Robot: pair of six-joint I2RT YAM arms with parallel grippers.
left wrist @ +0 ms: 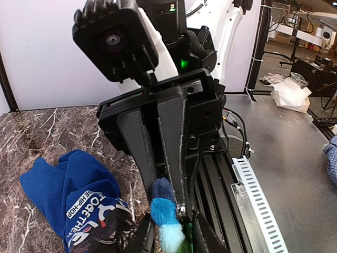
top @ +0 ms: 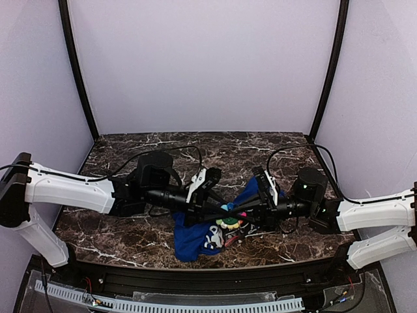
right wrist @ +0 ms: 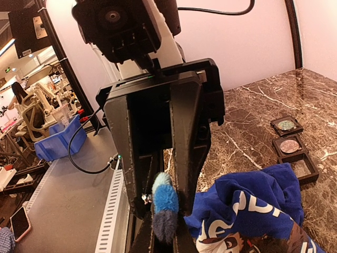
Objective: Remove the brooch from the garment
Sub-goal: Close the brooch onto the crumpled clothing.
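Meeting at centre in the top view, left gripper (top: 220, 210) and right gripper (top: 236, 208) cross tips over the blue garment (top: 192, 238). The brooch (top: 229, 223) lies on it just nearer. Left wrist: the right jaws are pressed together above a fuzzy blue tuft (left wrist: 163, 211); can't tell on what. Right wrist: left fingers (right wrist: 185, 153) pinch that tuft.

Pale lilac walls (top: 208, 65), dark marble tabletop (top: 260, 147), black corner posts (top: 78, 72).

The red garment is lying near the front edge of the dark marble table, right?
No: the garment is blue, not red, as the top external view shows. It does lie near the front edge of the dark marble table.
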